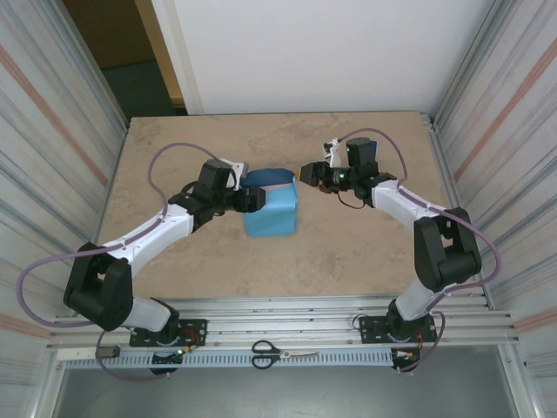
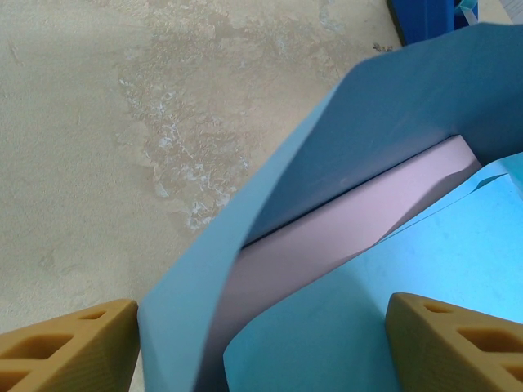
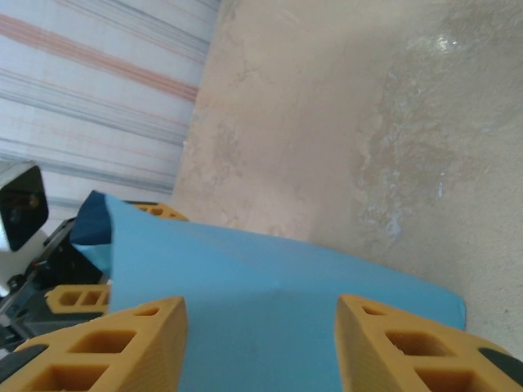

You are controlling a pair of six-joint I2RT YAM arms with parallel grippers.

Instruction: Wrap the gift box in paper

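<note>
The gift box [image 2: 343, 233] shows as a mauve-pink strip between folds of the paper [image 1: 271, 213], which covers it light blue side out in the middle of the table. A dark navy flap [image 1: 266, 177] stands up at the far edge. My left gripper [image 1: 257, 199] is at the parcel's left far corner, open, with its fingers [image 2: 73, 347] spread on either side of a raised paper fold [image 2: 245, 269]. My right gripper [image 1: 306, 174] hovers at the parcel's right far corner, open, above the paper [image 3: 270, 286], gripping nothing.
A royal-blue tape dispenser [image 1: 366, 144] stands behind the right gripper, with its corner [image 2: 425, 16] in the left wrist view. Scissors [image 1: 280, 353] lie on the rail at the near edge. Striped curtains close in both sides. Bare tabletop [image 1: 348, 252] surrounds the parcel.
</note>
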